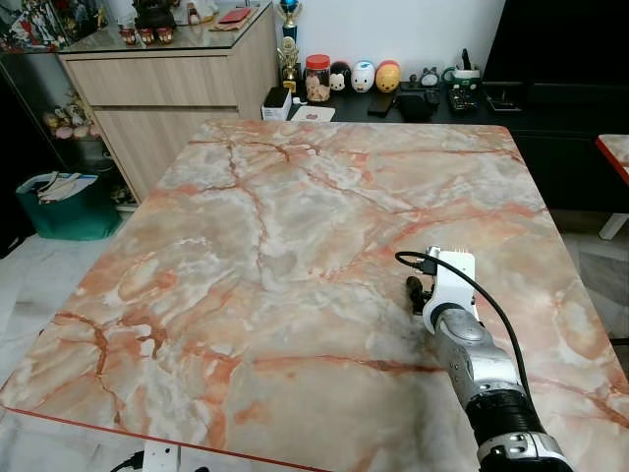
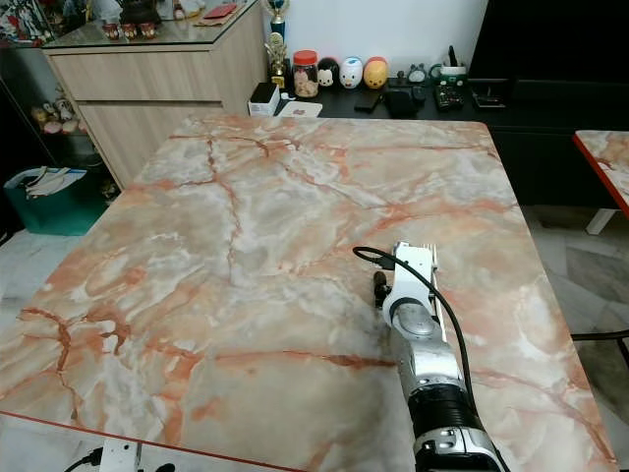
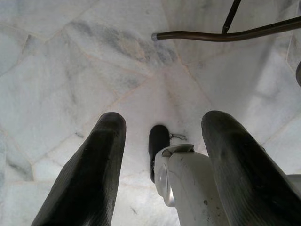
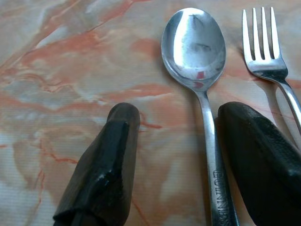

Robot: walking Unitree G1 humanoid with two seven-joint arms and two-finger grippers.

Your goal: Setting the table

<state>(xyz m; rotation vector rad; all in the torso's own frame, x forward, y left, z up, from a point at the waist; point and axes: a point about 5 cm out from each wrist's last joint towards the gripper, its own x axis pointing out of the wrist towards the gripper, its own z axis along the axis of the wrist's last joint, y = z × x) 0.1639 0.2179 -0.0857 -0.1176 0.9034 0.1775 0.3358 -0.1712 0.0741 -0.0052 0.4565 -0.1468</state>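
A steel spoon [image 4: 193, 42] and a steel fork [image 4: 263, 52] lie side by side on the pink-veined marble table [image 1: 295, 216]. My right gripper [image 4: 179, 110] is open just above the tabletop. The spoon's handle runs between its fingers, close to one finger [image 4: 263, 160], and the fork lies outside that finger. In the eye views my right arm [image 1: 482, 364] reaches over the table's near right part, its white wrist mount [image 1: 452, 280] covering the cutlery. My left gripper [image 3: 167, 120] hangs open over the pale marble floor.
A wooden sideboard [image 1: 167, 88] stands at the back left. Behind the table, a low black cabinet [image 1: 442, 103] carries a jar and small figurines. A teal basket [image 1: 64, 206] sits on the floor at left. Another table's corner [image 1: 614, 152] is at right. A power strip [image 1: 157, 457] lies by the front edge.
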